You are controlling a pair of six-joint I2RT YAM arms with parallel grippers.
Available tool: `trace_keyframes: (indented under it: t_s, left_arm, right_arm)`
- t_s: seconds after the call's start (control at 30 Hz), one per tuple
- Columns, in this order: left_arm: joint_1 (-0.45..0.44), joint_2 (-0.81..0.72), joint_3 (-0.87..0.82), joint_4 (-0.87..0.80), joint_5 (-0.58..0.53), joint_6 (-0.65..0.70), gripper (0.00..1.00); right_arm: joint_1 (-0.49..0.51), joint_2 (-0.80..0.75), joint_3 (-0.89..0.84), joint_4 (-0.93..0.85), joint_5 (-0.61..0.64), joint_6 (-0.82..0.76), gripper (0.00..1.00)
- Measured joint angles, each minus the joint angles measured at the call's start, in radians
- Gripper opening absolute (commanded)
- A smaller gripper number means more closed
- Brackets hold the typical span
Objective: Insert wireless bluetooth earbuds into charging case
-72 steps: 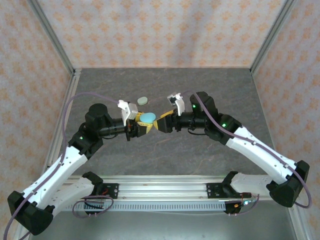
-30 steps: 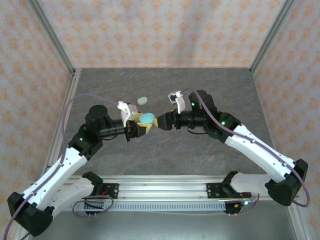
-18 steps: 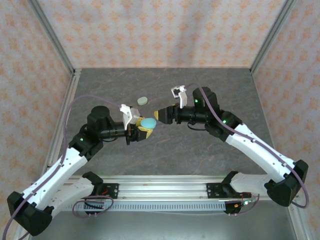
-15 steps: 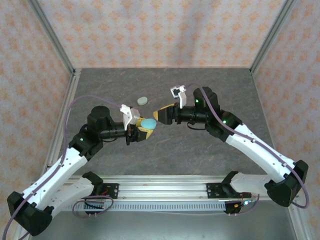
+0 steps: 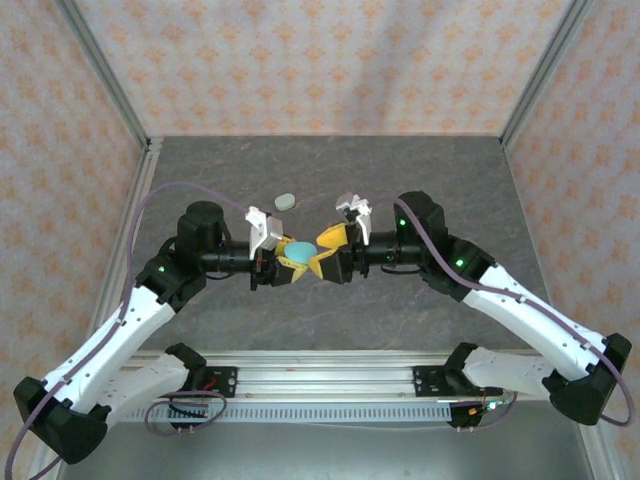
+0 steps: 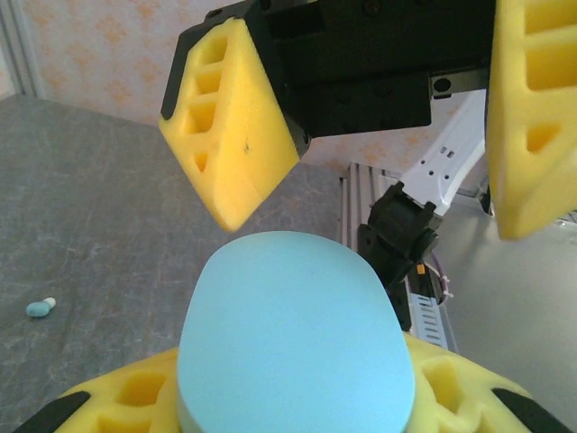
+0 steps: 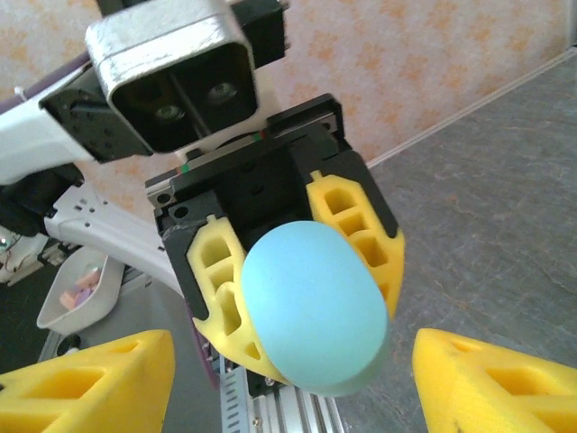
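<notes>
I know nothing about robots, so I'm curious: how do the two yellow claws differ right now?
The left gripper is shut on the blue oval case; the right gripper stands open, holding nothing. The left gripper's fingers press the case's sides; the right gripper's fingers stand wide on either side of it. Both have yellow fingers and face each other.

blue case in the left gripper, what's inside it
Nothing inside shows: the blue case is closed, a smooth shell clamped between the yellow fingers of the left gripper. Its lid hides whether any earbuds sit within. One earbud lies on the table.
</notes>
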Motion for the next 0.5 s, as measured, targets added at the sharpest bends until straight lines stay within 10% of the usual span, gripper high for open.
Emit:
trace_keyframes:
  t_s: [0.5]
  left_arm:
    - [0.0, 0.006, 0.016, -0.047, 0.048, 0.022, 0.14]
  right_arm:
    - [0.031, 0.051, 0.0, -0.044, 0.012, -0.122, 0.64]
